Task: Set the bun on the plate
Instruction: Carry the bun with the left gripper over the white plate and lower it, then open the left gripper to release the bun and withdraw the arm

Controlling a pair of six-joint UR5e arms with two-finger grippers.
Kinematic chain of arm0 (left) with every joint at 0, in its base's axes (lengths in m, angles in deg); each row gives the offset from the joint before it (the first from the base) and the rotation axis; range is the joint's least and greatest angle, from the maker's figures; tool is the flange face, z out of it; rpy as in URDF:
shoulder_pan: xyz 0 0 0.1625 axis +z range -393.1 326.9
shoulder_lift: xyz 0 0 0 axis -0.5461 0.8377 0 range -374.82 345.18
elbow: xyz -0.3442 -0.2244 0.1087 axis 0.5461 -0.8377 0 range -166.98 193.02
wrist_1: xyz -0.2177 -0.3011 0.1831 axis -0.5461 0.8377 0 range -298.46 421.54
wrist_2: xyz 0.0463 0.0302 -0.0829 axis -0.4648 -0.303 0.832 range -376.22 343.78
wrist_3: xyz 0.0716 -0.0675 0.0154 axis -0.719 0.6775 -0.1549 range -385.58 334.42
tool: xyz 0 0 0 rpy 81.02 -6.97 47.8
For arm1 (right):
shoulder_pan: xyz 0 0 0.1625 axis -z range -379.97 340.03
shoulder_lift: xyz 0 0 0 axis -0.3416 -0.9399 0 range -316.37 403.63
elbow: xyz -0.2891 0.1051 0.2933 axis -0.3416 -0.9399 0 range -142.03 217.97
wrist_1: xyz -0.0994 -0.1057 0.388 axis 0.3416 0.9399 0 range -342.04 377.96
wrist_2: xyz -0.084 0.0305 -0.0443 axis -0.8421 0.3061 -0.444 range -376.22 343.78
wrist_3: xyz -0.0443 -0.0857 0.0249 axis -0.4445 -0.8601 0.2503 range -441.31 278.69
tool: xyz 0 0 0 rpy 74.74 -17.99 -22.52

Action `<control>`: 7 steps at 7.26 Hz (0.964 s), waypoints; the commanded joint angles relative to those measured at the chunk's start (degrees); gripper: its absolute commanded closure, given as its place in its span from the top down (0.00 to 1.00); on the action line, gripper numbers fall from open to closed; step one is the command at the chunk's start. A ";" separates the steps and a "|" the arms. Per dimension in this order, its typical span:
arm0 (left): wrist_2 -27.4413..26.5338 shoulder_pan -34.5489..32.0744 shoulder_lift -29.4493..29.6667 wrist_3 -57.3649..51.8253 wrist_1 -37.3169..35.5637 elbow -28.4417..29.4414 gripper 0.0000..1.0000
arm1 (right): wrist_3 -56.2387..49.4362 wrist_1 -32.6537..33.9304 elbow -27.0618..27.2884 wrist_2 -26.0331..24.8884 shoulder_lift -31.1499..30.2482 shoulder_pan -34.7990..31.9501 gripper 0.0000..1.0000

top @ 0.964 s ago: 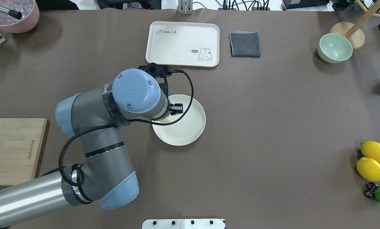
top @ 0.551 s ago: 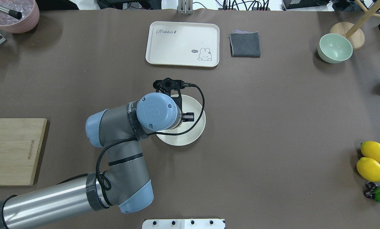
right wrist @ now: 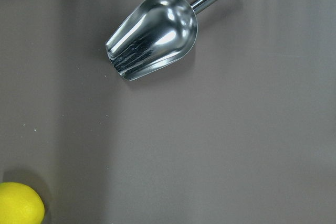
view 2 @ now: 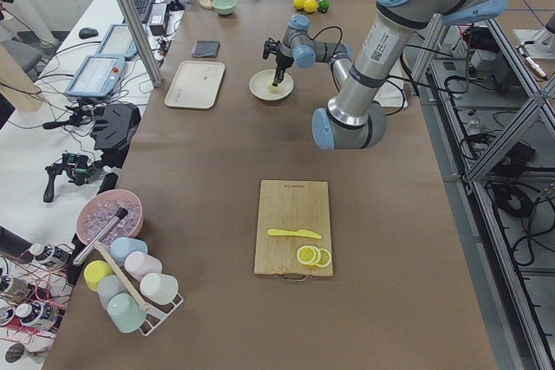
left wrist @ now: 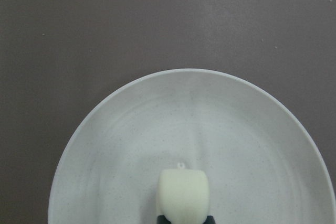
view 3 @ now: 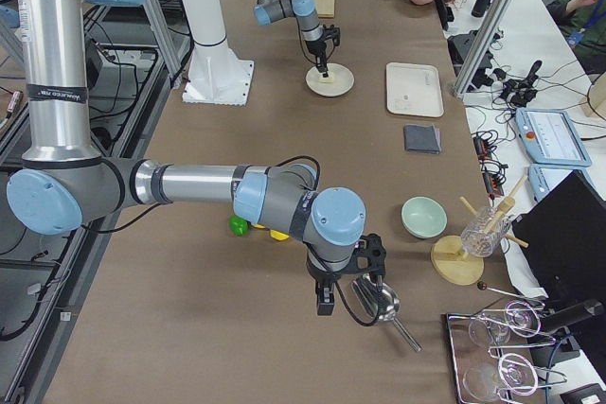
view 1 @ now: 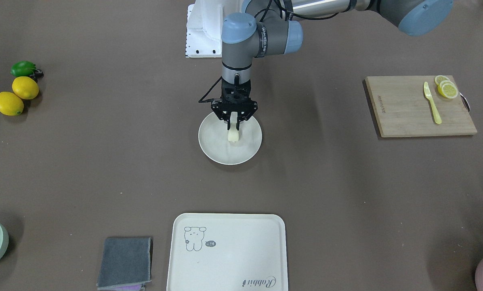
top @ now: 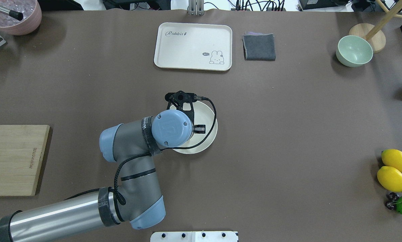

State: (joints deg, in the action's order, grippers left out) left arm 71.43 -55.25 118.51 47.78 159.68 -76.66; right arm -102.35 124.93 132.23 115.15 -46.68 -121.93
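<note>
Over the plate (view 1: 224, 155), well inside its rim, left end effector (view 1: 233, 126) clamped on the bun (view 1: 233, 137), bare surface all around.

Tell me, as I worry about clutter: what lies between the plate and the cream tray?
Nothing: bare brown tabletop separates plate from cream tray, shown in the front-facing view.

The brown bench (view 1: 346, 182) holds a round plate (view 1: 217, 149). Past the plate, away from the robot, lie a tray (view 1: 225, 250) and a gray cloth (view 1: 124, 262).
</note>
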 commanded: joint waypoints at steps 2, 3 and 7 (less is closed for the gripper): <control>-0.28 -0.52 -0.43 -0.33 -0.49 -2.06 0.98 | 0.38 0.17 0.05 1.95 0.39 0.09 1.00; 0.15 -4.01 -2.00 -1.37 -1.89 -5.13 0.98 | 0.47 0.17 0.05 1.96 0.83 0.35 1.00; 1.19 -16.22 -10.97 -8.46 6.09 -6.65 0.98 | 7.92 -1.75 1.19 3.28 1.36 5.96 1.00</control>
State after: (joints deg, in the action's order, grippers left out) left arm 70.99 -66.67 109.48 42.78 164.67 -83.04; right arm -97.10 124.34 133.02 118.25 -45.52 -118.33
